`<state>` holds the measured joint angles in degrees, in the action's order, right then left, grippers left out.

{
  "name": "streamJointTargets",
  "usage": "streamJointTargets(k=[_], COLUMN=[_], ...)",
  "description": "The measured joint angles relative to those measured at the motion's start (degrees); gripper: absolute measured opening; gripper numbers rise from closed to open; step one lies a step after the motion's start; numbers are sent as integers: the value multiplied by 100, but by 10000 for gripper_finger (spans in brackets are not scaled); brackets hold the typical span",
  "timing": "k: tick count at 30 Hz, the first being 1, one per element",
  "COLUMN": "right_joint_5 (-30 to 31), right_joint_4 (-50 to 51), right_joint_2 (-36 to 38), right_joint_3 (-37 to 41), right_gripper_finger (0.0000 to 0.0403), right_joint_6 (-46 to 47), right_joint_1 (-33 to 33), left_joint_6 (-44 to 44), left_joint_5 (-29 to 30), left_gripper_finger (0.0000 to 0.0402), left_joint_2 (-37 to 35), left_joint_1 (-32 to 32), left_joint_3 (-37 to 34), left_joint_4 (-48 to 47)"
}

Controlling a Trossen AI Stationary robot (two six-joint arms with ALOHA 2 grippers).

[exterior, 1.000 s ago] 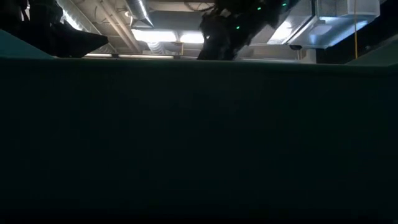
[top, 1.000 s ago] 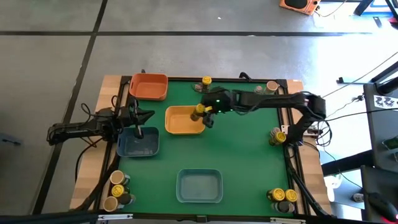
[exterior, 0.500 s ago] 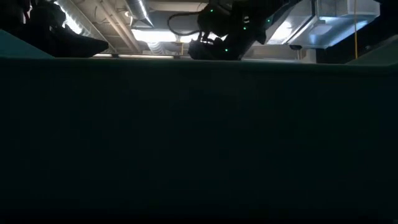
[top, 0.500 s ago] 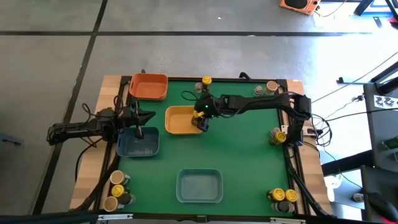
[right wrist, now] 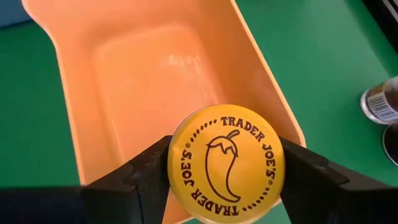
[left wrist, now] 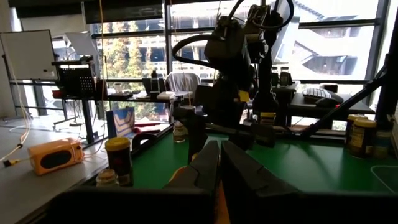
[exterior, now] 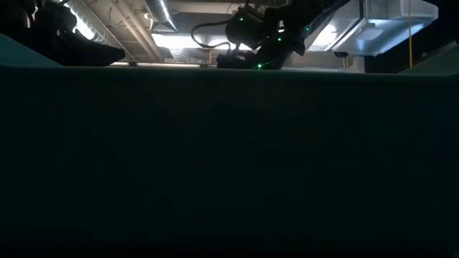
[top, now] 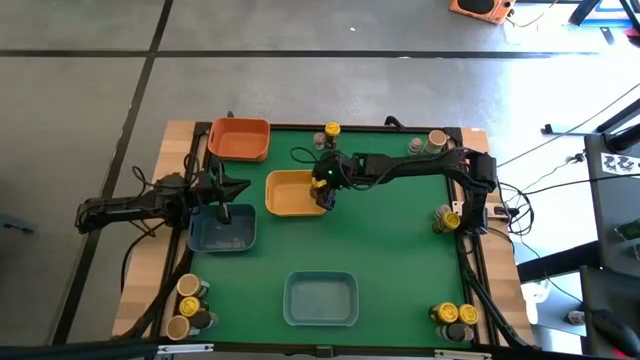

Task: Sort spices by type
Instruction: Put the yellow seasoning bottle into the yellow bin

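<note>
One yellow-lidded spice jar [right wrist: 226,163], rigid, light, likely slick-sided, clamped at its lid by the right hand [right wrist: 225,171] over the yellow tray's [top: 285,195] right edge; left hand [top: 222,187] shut, idle.

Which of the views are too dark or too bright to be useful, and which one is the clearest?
Low view: almost all black, only bright ceiling lights above. Left wrist view: strong window light behind, so the other arm and the jars look like dark shapes. Right wrist view: clearest, with the yellow jar lid sharp over the yellow tray. High view: evenly lit.
</note>
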<state>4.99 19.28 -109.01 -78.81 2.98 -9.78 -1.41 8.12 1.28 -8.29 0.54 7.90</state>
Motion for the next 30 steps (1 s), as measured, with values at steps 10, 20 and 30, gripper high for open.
streamJointTargets(k=[10, 20, 30], right_joint_5=[-1, 84, 957], right_joint_4=[-43, -63, 347], right_joint_2=[2, 151, 1140], right_joint_3=[0, 2, -7], right_gripper_finger=[280, 374, 379], right_joint_6=[15, 260, 257], right_joint_1=[2, -2, -454], left_joint_6=[6, -6, 15], left_joint_5=[0, 0, 0], left_gripper_finger=[15, 15, 15], left_joint_2=[0, 0, -1], left_joint_1=[0, 1, 2], left_joint_3=[0, 0, 0], left_joint_4=[0, 10, 4])
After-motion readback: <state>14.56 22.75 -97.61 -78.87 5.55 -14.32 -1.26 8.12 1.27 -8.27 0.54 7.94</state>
